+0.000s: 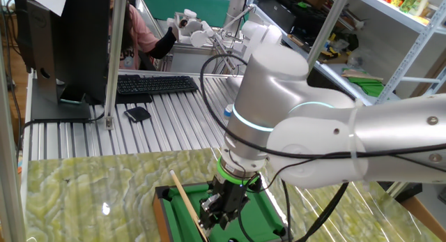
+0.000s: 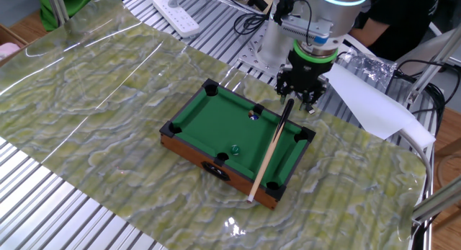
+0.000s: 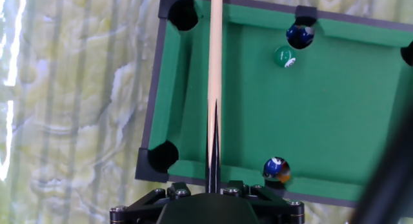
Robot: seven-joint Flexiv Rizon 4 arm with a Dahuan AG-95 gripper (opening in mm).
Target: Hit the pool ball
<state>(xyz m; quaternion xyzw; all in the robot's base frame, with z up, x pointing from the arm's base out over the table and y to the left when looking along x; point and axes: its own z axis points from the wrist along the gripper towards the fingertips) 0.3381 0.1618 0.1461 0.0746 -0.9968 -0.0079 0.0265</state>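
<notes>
The gripper [image 2: 301, 100] hangs over the mini pool table's [image 2: 189, 119] far end, by the cue stick [image 3: 215, 56]; its jaws are partly open. A dark pool ball [image 3: 276, 168] sits against one long rail, another [image 3: 300, 35] in a side pocket

We see a black keyboard [image 1: 155, 84] lying on the ribbed metal table [image 1: 174, 127], with a monitor [image 1: 66, 43] standing to its left and a small black object [image 1: 137, 114] just in front of it. In the other fixed view we find a white power strip [image 2: 178, 15] near the far edge and a white sheet of paper [image 2: 371, 99] overlapping the green marbled mat [image 2: 94, 113]. Metal shelving [image 1: 411, 40] with assorted goods stands behind.
</notes>
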